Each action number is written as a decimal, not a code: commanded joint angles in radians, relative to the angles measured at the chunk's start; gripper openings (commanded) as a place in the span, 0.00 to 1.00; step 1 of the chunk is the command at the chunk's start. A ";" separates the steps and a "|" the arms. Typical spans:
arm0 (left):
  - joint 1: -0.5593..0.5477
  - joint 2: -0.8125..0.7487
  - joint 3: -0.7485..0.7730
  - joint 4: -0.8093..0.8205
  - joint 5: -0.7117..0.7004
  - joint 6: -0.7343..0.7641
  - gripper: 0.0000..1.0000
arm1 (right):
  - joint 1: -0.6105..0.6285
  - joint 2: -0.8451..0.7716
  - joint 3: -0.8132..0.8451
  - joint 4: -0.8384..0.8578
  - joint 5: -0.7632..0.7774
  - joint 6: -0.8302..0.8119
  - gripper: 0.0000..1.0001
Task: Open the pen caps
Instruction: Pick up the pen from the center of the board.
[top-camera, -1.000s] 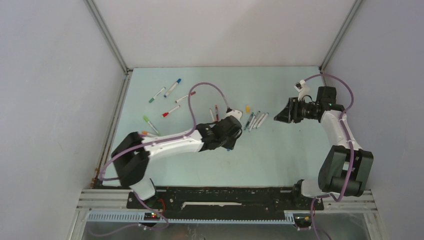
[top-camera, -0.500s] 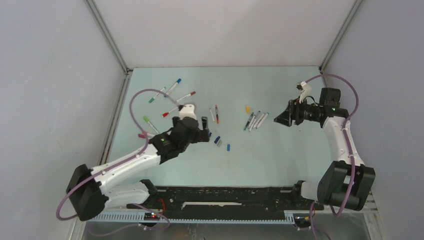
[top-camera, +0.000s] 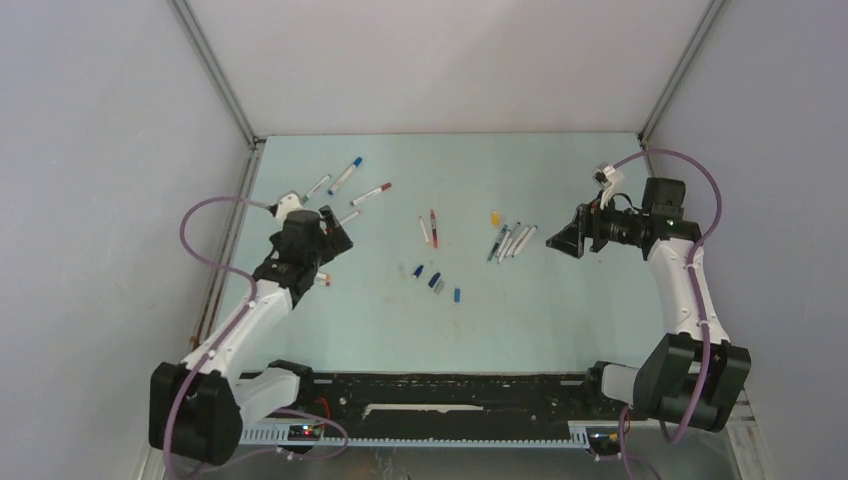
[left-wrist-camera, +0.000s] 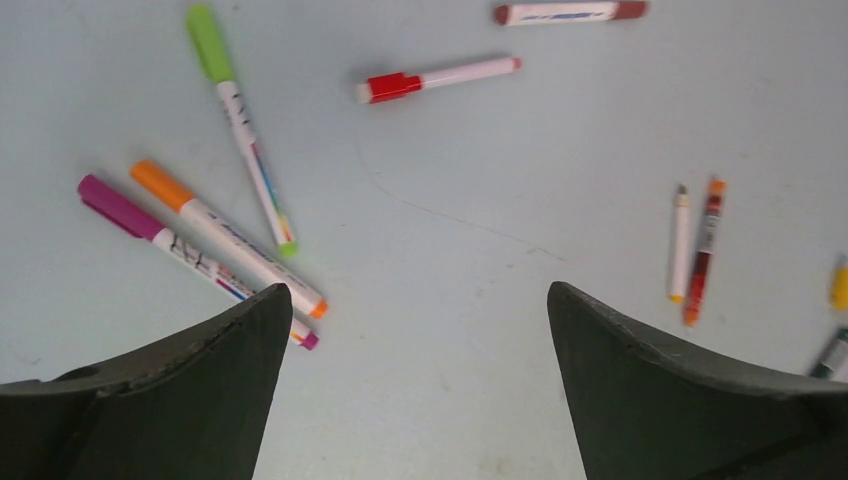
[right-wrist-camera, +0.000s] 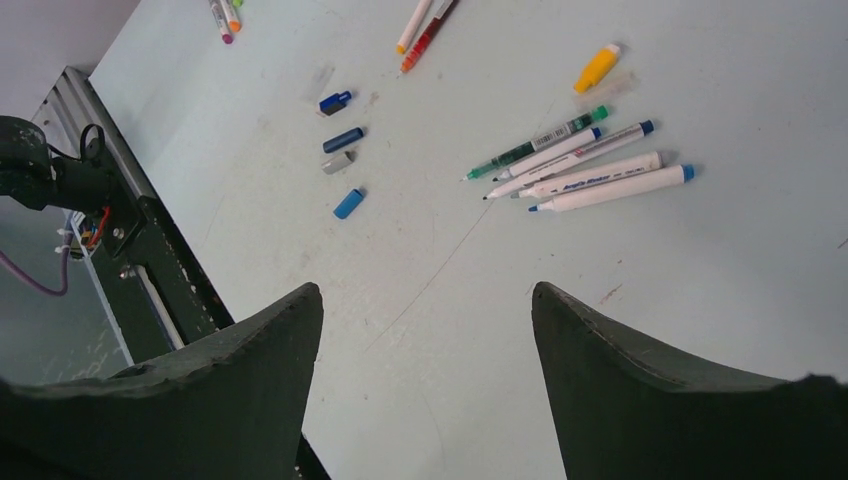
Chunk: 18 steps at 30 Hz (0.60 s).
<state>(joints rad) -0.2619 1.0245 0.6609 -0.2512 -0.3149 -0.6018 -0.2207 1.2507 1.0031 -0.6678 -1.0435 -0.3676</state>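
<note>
Several loose pen caps lie mid-table: blue ones, a grey one and a yellow one. Uncapped pens lie in a cluster beside them. My left gripper hangs open and empty over the left side, above capped pens: green cap, orange cap, magenta cap, red cap. My right gripper is open and empty, raised to the right of the uncapped cluster.
Two more uncapped pens lie at centre. Capped pens with blue and dark red ends lie at the far left. Grey walls enclose the table; the black base rail runs along the near edge.
My left arm has swung from the table's centre to the left, its jaws opening wide; a blue cap now lies where it was. My right jaws have spread wider.
</note>
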 joint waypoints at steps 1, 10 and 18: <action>0.098 0.108 0.102 -0.002 0.054 0.007 0.99 | -0.008 -0.038 0.000 -0.002 -0.048 -0.039 0.79; 0.197 0.445 0.351 -0.130 0.106 0.119 0.98 | -0.009 -0.033 0.000 -0.006 -0.052 -0.047 0.79; 0.286 0.562 0.373 -0.122 0.145 0.092 0.87 | -0.009 -0.028 0.000 0.002 -0.043 -0.036 0.79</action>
<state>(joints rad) -0.0368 1.5688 1.0122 -0.3767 -0.2077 -0.5140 -0.2253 1.2400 1.0027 -0.6769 -1.0737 -0.3965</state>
